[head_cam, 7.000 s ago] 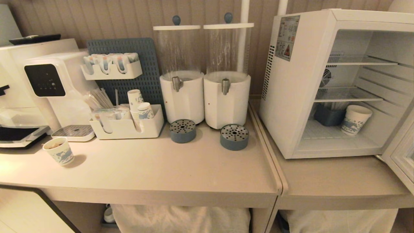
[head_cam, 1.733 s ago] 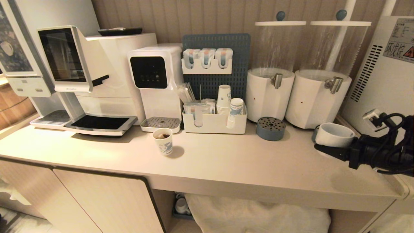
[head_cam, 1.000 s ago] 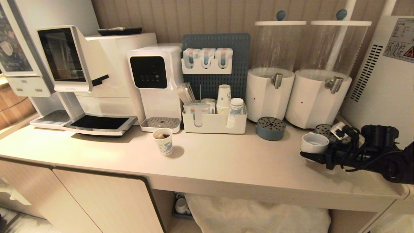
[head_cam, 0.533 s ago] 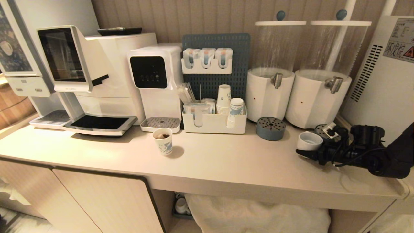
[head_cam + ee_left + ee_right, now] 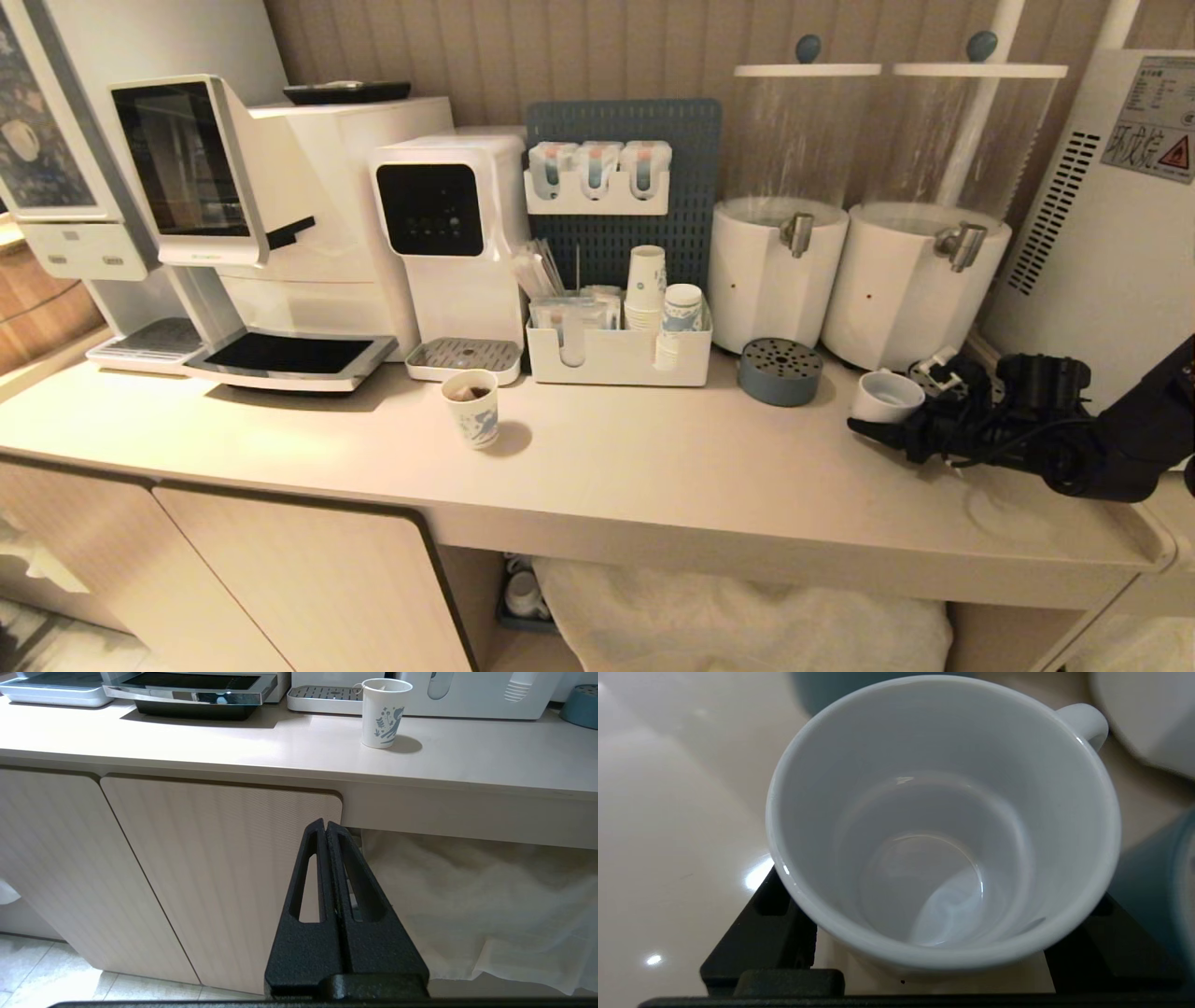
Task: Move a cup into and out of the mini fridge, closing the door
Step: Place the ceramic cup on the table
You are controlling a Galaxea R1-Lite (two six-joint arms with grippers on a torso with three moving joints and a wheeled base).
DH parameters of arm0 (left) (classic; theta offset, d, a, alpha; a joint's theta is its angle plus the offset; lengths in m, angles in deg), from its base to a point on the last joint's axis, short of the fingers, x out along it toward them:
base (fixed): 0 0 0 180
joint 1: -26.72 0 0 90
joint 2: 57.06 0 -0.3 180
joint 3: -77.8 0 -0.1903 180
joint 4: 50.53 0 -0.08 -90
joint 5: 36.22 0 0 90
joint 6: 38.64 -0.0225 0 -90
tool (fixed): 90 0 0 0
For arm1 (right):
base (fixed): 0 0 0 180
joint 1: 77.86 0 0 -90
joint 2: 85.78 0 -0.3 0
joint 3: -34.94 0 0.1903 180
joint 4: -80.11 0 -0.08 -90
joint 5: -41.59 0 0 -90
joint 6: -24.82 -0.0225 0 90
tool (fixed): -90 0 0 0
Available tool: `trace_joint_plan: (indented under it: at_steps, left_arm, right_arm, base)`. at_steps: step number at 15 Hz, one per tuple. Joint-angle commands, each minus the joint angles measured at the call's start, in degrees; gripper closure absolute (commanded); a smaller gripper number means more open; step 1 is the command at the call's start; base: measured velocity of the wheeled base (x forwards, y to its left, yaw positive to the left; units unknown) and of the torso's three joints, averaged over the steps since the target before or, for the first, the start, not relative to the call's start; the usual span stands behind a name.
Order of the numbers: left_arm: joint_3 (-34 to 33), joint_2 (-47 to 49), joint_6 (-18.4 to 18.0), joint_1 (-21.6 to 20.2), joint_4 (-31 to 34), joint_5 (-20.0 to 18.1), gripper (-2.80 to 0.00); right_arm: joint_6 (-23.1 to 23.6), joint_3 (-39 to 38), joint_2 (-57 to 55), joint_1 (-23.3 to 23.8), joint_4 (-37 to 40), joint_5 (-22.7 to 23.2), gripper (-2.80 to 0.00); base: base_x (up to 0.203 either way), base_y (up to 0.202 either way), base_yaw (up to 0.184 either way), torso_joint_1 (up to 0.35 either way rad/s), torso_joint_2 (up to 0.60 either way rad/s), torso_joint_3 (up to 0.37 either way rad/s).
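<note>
The small white cup (image 5: pixel 885 396) hangs low over the counter's right end, in front of the right drink dispenser (image 5: pixel 910 285). My right gripper (image 5: pixel 878 413) is shut on the cup, reaching in level from the right. In the right wrist view the cup (image 5: pixel 943 826) is empty, with a small handle on its far side, and black fingers (image 5: pixel 761 938) flank it. The mini fridge (image 5: pixel 1102 280) shows only its vented side at the right edge. Its door is out of view. My left gripper (image 5: pixel 325 828) is shut and empty, parked below the counter before a cupboard door.
A blue-printed paper cup (image 5: pixel 471 411) stands mid-counter. Behind it are a coffee machine (image 5: pixel 233 215), a water dispenser (image 5: pixel 448 233), a white organiser (image 5: pixel 616 359) with paper cups, a second drink dispenser (image 5: pixel 775 275) and a blue drip tray (image 5: pixel 780 371). The counter's front edge (image 5: pixel 747 551) runs along the near side.
The camera has swung from the open fridge to the coffee counter. Over the last second my right gripper has carried the cup a little left and farther back over the counter.
</note>
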State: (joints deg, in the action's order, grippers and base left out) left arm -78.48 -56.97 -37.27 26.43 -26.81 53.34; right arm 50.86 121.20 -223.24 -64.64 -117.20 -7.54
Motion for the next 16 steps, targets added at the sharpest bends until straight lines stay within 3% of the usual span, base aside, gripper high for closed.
trace_joint_plan:
  at_steps: [1, 2, 3, 10, 16]
  left_arm:
    - [0.00, -0.01, 0.03, -0.07, 0.00, 0.00, 0.00]
    - [0.00, -0.01, 0.03, 0.02, 0.00, 0.00, 0.00]
    - [0.00, -0.01, 0.03, -0.07, 0.00, 0.00, 0.00]
    - [0.00, -0.01, 0.03, 0.02, 0.00, 0.00, 0.00]
    - [0.00, -0.01, 0.03, -0.03, -0.09, 0.00, 0.00]
  right_arm:
    - [0.15, 1.09, -1.94, -0.04, -0.28, -1.50, 0.00]
    - [0.15, 1.24, -2.01, -0.04, -0.28, -2.74, 0.00]
    - [0.06, 1.18, -1.94, -0.04, -0.19, -3.17, -2.80]
    - [-0.25, 0.45, -0.79, 0.01, 0.45, -2.93, -2.80]
    - [-0.38, -8.42, 10.64, 2.04, 6.26, 0.80, -2.80]
  base:
    - [0.000, 0.000, 0.000, 0.000, 0.00, 0.000]
    - [0.000, 0.000, 0.000, 0.000, 0.00, 0.000]
    - [0.000, 0.000, 0.000, 0.000, 0.00, 0.000]
    - [0.000, 0.000, 0.000, 0.000, 0.00, 0.000]
    - [0.000, 0.000, 0.000, 0.000, 0.00, 0.000]
